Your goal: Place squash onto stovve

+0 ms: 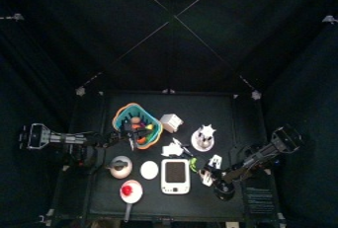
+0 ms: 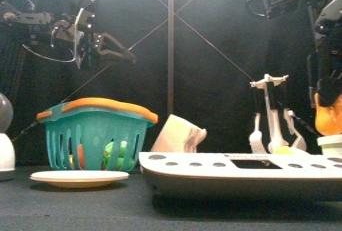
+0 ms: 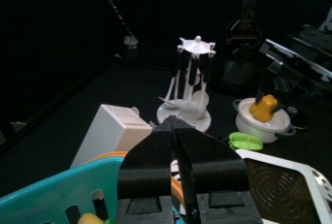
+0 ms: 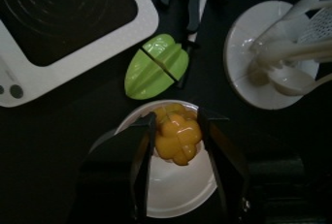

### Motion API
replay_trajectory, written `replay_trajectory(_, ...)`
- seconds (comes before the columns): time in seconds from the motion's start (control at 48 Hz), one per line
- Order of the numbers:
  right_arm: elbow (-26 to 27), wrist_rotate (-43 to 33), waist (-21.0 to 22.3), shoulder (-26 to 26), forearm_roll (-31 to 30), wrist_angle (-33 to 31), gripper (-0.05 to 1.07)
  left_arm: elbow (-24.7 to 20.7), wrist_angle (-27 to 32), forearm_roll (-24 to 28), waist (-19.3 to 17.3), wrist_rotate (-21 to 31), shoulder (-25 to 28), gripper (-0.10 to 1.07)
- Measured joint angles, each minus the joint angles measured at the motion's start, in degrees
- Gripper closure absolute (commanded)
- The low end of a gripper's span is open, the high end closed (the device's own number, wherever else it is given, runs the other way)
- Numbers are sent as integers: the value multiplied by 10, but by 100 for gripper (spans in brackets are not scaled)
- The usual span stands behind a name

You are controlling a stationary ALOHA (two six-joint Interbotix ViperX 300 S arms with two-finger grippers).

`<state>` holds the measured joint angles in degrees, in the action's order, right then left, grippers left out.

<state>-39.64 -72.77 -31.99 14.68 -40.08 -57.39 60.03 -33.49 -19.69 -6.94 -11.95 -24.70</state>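
Observation:
The squash is yellow-orange and is held just above a white bowl at the table's front right. My right gripper is closed on it, with one jaw on either side of the squash. The stove is a white unit with a black round burner, beside the bowl towards the middle. It also shows in the top view and the front view. My left gripper is shut and empty above the teal basket. From there the squash shows above its bowl.
A green pod-shaped piece lies between bowl and stove. A white utensil rack stands behind the bowl. The basket is at the back left, with a white box beside it. A kettle and a plate stand at the front left.

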Motion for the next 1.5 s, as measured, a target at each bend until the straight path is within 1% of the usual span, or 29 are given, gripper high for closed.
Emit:
replay_trajectory(0.104,9,-4,-1,0,-50,5,50,3,0,-1,0,0,0,63)
replay_trajectory(0.188,9,-9,0,0,-86,27,50,3,0,-1,1,0,-1,63)
replay_trajectory(0.354,9,-24,3,-4,-120,64,50,3,0,-1,0,0,-1,63)
replay_trajectory(0.438,9,-37,12,-11,-148,91,50,3,0,-1,1,0,-1,63)
replay_trajectory(0.5,9,-43,23,-25,-163,118,50,3,0,-2,0,0,-1,63)
replay_trajectory(0.604,25,-43,57,-63,-190,185,50,4,0,-3,0,-1,-1,63)
replay_trajectory(0.646,33,-43,67,-80,-197,204,50,4,0,-3,0,0,-1,63)
replay_trajectory(0.729,43,-44,76,-96,-209,229,50,4,1,-3,0,0,-2,63)
replay_trajectory(0.812,49,-45,80,-110,-214,247,50,4,9,-3,-1,0,-1,63)
replay_trajectory(0.938,64,-44,97,-144,-217,285,50,4,14,-3,-1,0,-1,63)
replay_trajectory(1.104,80,-45,113,-165,-215,296,48,4,14,-3,-1,0,-1,63)
replay_trajectory(1.167,80,-44,114,-171,-211,302,44,4,14,-3,0,0,-1,63)
replay_trajectory(1.25,79,-44,115,-185,-200,310,34,4,14,-3,-1,-1,-1,63)
replay_trajectory(1.312,80,-45,118,-191,-198,311,30,4,14,-3,0,0,-1,63)
replay_trajectory(1.5,79,-44,120,-194,-195,312,29,4,14,-3,0,0,-1,63)
